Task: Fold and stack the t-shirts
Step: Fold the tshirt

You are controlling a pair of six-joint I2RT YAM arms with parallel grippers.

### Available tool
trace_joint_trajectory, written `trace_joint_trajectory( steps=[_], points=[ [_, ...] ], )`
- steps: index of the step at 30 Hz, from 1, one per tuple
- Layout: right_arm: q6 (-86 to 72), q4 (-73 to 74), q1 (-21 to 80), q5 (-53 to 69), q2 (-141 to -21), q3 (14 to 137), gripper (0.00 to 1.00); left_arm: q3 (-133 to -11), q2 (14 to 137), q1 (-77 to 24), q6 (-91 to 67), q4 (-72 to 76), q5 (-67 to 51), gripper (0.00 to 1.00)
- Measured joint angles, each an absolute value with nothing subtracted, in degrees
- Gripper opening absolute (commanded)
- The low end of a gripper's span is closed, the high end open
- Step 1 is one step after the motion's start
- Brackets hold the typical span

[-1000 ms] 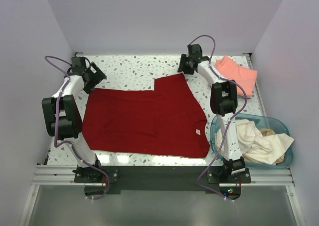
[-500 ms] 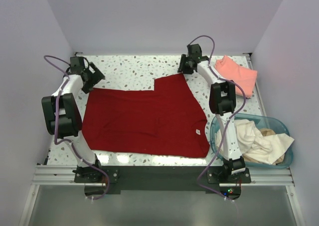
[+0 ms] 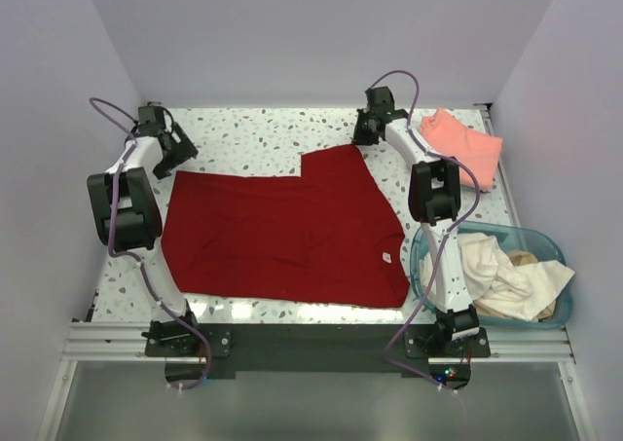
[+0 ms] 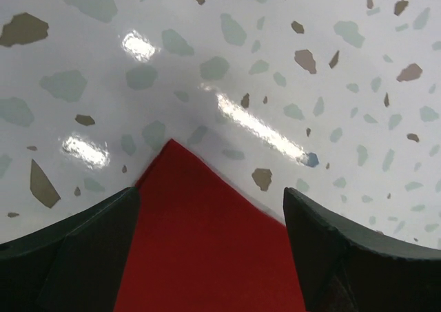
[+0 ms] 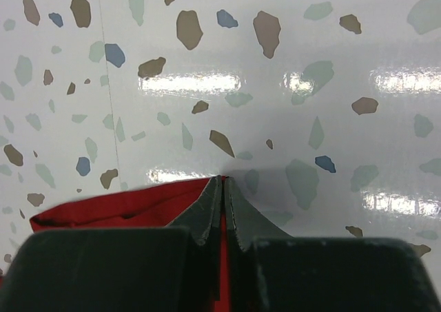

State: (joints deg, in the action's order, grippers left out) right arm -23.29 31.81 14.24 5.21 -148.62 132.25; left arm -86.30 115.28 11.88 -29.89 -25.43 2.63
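Note:
The dark red t-shirt lies spread flat on the speckled table, its small white neck label near the right edge. My left gripper is open at the shirt's far left corner; in the left wrist view the corner lies flat between the fingers. My right gripper is shut on the shirt's far right corner; in the right wrist view red cloth is pinched between the fingertips. A salmon-pink t-shirt lies folded at the far right. Cream-white t-shirts lie crumpled in the basket.
The translucent teal plastic basket stands at the near right, beside the right arm. White walls close in the table on the left, back and right. The table's front edge carries a metal rail.
My left gripper has moved a little left and down, at the shirt's far left corner. The right arm and the shirt have barely moved.

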Motion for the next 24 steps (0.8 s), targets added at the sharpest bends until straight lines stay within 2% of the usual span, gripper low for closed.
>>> trace_joint_trajectory(
  steps=[5, 9, 17, 24],
  points=[
    [-23.1, 31.9, 14.2, 4.8, -148.5, 132.2, 0.0, -89.3, 119.2, 12.0, -27.6, -26.1, 5.7, 0.76],
    [-22.9, 32.2, 14.3, 4.1, -148.2, 132.0, 0.0, -90.7, 121.4, 12.0, -25.9, -26.6, 7.2, 0.63],
    [-22.9, 32.9, 14.3, 3.9, -147.8, 131.4, 0.0, -91.3, 122.9, 12.0, -24.7, -28.4, 10.2, 0.45],
    [-22.9, 33.0, 14.3, 3.9, -147.7, 131.4, 0.0, -91.4, 123.3, 12.0, -24.4, -28.5, 10.5, 0.34]
  ],
)
